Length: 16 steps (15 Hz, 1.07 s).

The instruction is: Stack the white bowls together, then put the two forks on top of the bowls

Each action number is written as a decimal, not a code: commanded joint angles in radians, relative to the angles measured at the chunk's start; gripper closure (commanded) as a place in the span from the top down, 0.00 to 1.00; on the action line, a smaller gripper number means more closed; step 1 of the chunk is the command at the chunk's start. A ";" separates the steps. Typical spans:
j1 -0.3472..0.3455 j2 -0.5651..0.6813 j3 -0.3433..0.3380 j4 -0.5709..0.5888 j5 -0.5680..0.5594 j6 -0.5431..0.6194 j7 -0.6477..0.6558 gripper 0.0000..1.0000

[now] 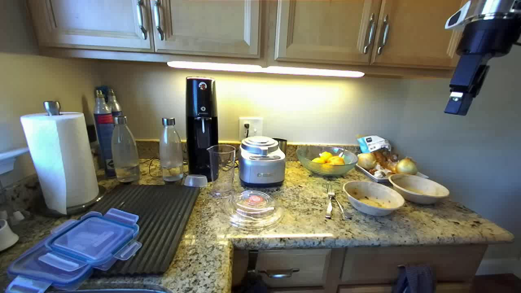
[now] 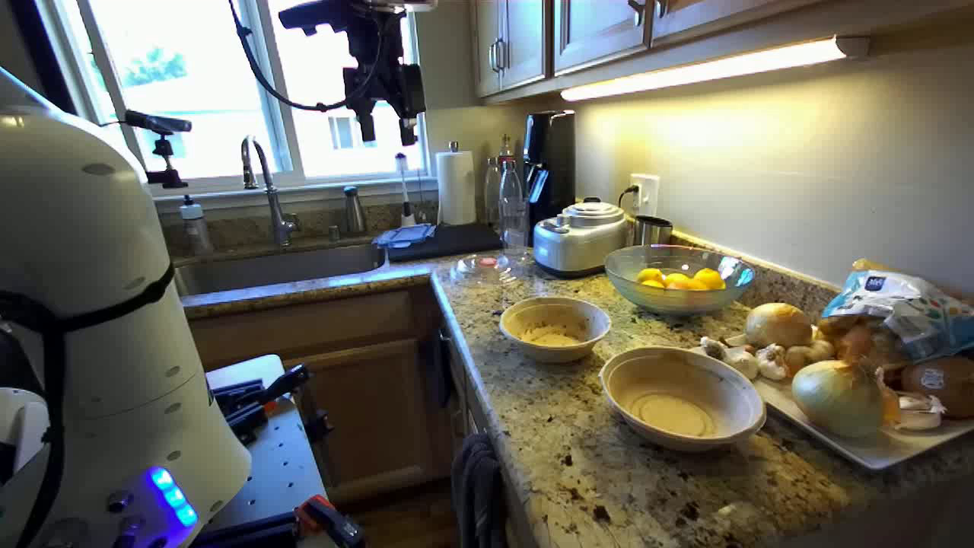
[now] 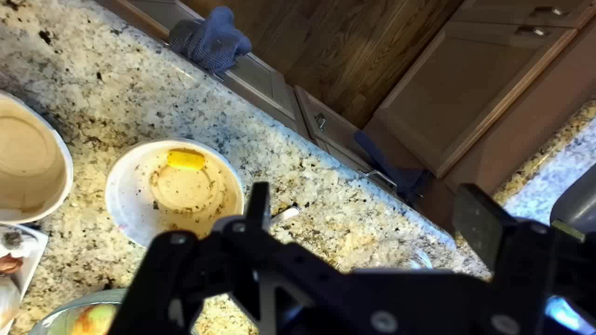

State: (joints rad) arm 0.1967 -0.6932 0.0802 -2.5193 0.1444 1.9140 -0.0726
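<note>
Two white bowls sit apart on the granite counter. One, speckled with food bits (image 1: 376, 210) (image 2: 554, 353) (image 3: 125, 204), lies nearer the sink; a bright yellow patch shows inside it in the wrist view. Beside it is the cleaner bowl (image 1: 419, 190) (image 2: 673, 415) (image 3: 28, 149), cut by the left edge of the wrist view. Two forks, one straight (image 1: 330, 201) and one slanted (image 1: 342, 207), lie next to the speckled bowl. From the wrist only a fork handle (image 3: 285, 215) shows, partly behind a finger. High above the counter, my gripper (image 2: 389, 133) (image 3: 370, 209) hangs open, holding nothing.
A clear glass dish (image 1: 254, 213) lies by the forks, with a glass pitcher (image 1: 222, 171) and a silver appliance (image 1: 262, 169) behind. At the wall stand a glass bowl of yellow fruit (image 2: 670, 303) and a white tray of onions (image 2: 860, 450). Upper cabinets (image 1: 325, 28) overhang the counter.
</note>
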 commanded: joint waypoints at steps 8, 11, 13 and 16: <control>-0.007 0.000 0.006 0.006 0.004 -0.003 -0.003 1.00; -0.006 0.008 0.003 0.007 0.007 -0.001 -0.009 1.00; -0.007 0.027 0.002 0.011 0.001 0.011 -0.018 1.00; -0.009 0.106 0.004 0.029 -0.015 0.066 -0.043 1.00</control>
State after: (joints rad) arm 0.1958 -0.6630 0.0803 -2.5116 0.1436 1.9216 -0.0768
